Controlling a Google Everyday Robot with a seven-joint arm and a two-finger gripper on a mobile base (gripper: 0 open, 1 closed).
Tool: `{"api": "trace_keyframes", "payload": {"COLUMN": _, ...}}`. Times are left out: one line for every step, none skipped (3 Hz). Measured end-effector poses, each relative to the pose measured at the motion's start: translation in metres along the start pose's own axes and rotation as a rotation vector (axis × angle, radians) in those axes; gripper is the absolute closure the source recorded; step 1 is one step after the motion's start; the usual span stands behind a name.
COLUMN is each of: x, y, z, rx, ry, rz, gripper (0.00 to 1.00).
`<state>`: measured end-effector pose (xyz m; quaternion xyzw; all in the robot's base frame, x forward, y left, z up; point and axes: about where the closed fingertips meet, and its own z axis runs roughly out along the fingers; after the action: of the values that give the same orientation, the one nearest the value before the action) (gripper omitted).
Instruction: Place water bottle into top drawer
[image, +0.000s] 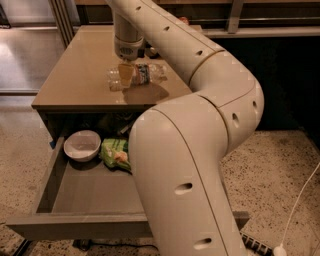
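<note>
The water bottle (146, 74) lies on its side on the tan table top (75, 65), clear and ribbed with a blue-and-white label band. My gripper (125, 75) points straight down at the bottle's left half and is right on it. The top drawer (75, 226) is pulled out wide below the table's front edge, and my own arm covers its right part.
In the drawer's back left are a white bowl (82, 145) and a green snack bag (115, 153). A dark object (150, 51) sits behind my wrist on the table. A white cable (300, 200) and a power strip (255, 244) lie on the floor at right.
</note>
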<state>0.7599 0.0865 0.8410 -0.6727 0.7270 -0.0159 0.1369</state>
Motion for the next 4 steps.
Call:
{"api": "trace_keyframes", "payload": {"x": 0.0, "y": 0.0, "z": 0.0, "rx": 0.0, "ry": 0.0, "rz": 0.0, "gripper": 0.71}}
{"api": "trace_keyframes", "payload": {"x": 0.0, "y": 0.0, "z": 0.0001, "rx": 0.0, "ry": 0.0, "rz": 0.0, "gripper": 0.94}}
{"api": "trace_keyframes", "payload": {"x": 0.0, "y": 0.0, "z": 0.0001, "rx": 0.0, "ry": 0.0, "rz": 0.0, "gripper": 1.0}}
{"api": "trace_keyframes", "payload": {"x": 0.0003, "y": -0.0006, "z": 0.002, "rx": 0.0, "ry": -0.001, "rz": 0.003, "gripper": 1.0}}
